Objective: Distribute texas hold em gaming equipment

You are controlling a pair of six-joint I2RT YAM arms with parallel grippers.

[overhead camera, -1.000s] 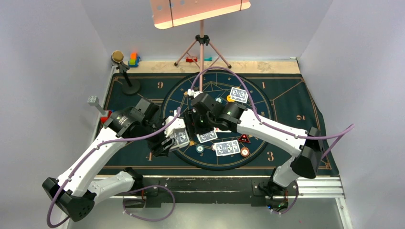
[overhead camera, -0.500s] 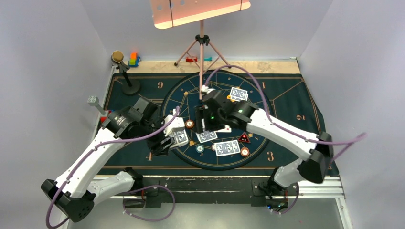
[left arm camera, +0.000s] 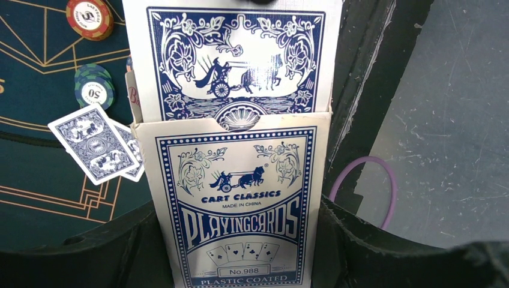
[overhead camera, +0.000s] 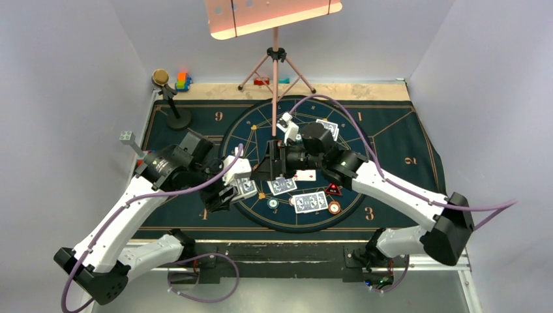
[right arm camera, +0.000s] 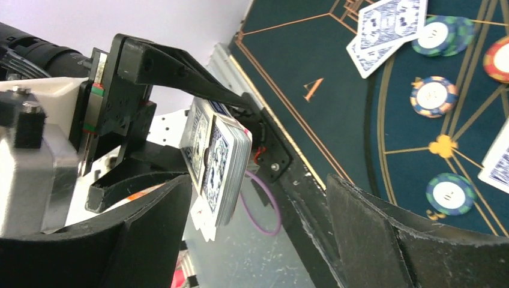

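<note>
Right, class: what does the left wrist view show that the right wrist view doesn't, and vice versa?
Left wrist only: the printed front of the card box. Right wrist only: the stacked edges of the deck side-on, beyond the open right gripper. Both: the box clamped in the left gripper, plus chips and face-down cards on the mat.
</note>
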